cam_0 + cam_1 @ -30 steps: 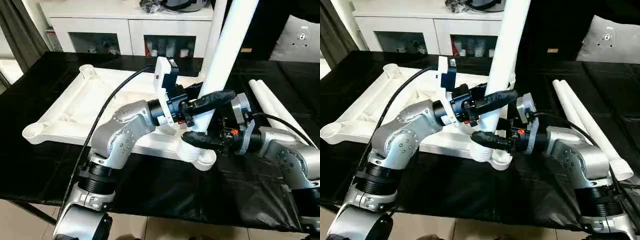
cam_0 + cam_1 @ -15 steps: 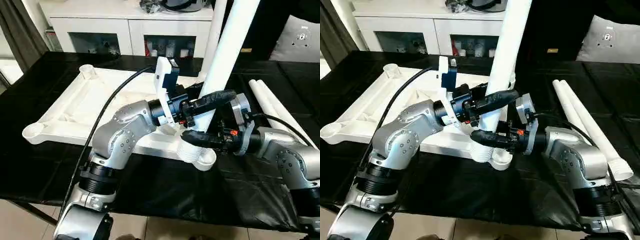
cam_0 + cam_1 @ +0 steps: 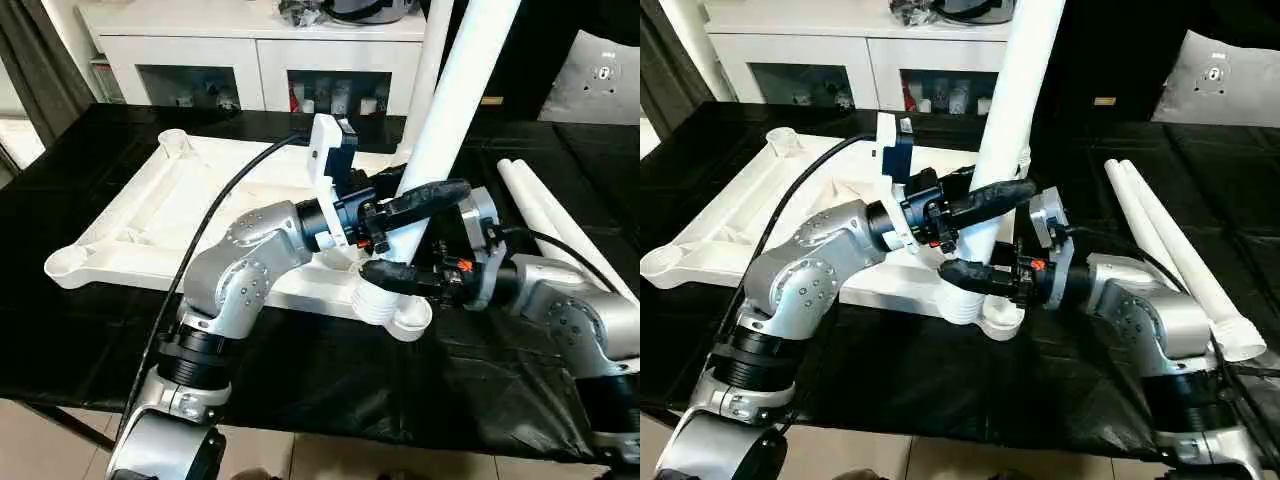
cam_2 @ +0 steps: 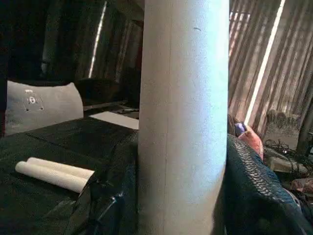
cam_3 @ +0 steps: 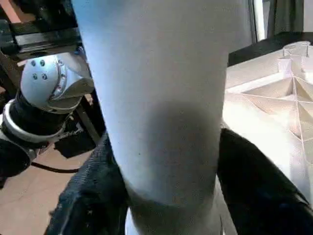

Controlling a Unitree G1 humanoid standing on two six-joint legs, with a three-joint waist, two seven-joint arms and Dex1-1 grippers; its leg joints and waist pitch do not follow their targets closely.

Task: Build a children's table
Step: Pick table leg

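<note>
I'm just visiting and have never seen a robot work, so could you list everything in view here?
Table top: one, white, upside down on the black-covered bench.
Upright leg: one, white, held just above the near right corner socket.
Second upright leg: one, white, behind it.
Loose legs: two, white, lying right of the top.
Cabinet: one, white, glass doors, behind.
Left gripper: black, closed on the upright leg.
Right gripper: black, around its base.

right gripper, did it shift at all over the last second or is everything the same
The right gripper slid slightly left along the base of the upright leg, its fingers staying around it just above the corner socket. The left gripper kept its hold higher up; leg, tabletop and spare legs stayed put.
</note>
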